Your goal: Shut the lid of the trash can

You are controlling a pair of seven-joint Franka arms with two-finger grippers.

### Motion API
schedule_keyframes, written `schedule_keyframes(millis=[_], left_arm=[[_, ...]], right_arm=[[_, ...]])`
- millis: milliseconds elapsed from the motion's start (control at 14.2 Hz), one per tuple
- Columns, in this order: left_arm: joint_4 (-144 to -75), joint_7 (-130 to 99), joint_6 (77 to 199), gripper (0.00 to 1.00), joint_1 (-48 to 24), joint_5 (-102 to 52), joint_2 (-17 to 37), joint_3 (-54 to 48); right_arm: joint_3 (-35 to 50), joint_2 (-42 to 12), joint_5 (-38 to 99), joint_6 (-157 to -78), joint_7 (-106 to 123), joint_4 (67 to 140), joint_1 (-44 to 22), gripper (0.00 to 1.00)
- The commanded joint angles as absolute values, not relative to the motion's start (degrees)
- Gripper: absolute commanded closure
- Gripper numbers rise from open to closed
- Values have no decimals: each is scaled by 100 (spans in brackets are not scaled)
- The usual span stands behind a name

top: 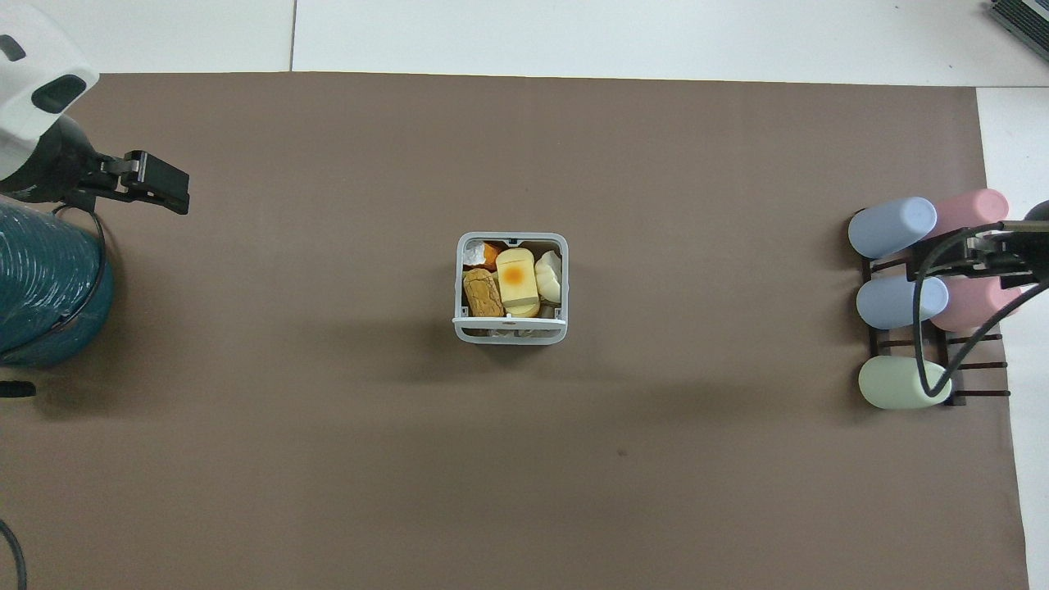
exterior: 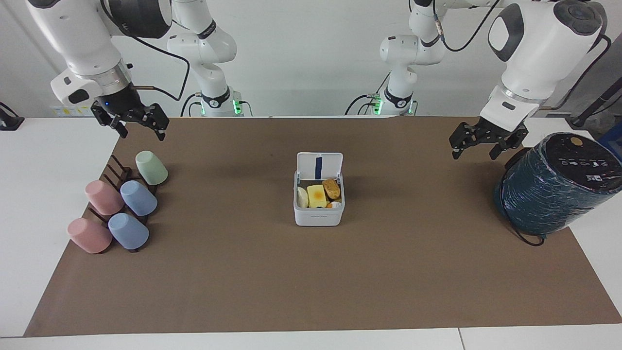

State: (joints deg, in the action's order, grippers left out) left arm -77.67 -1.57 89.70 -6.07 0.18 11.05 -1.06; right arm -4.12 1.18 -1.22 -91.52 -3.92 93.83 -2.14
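Note:
The small white trash can stands in the middle of the brown mat, with a yellow block, a brown bread-like piece and white bits inside. Its lid stands upright and open on the side nearer the robots, its dark blue stripe showing. In the overhead view the trash can shows its contents and the lid is seen edge-on. My left gripper hangs open and empty in the air beside the teal cylinder, also in the overhead view. My right gripper hangs open and empty over the cup rack, partly visible in the overhead view.
A large dark teal wrapped cylinder with a black top lies at the left arm's end of the table. A dark rack with pink, blue and green cups stands at the right arm's end. The brown mat covers the table.

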Motion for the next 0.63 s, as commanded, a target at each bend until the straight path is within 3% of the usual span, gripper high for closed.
schedule_keyframes(millis=[0,281,561], left_arm=[[-7989,-97,9044,0,-536,-62,923,-149],[-8007,-149,9053,0,-597,-62,923,-149],[-8813,-673,9429,0,-1001,-62,555,-202]], right_arm=[[-404,264,-62,-9167,-281,9527,-202,0],[-413,264,-62,-9167,-281,9527,-202,0],[-413,264,-62,-9167,-281,9527,-202,0]])
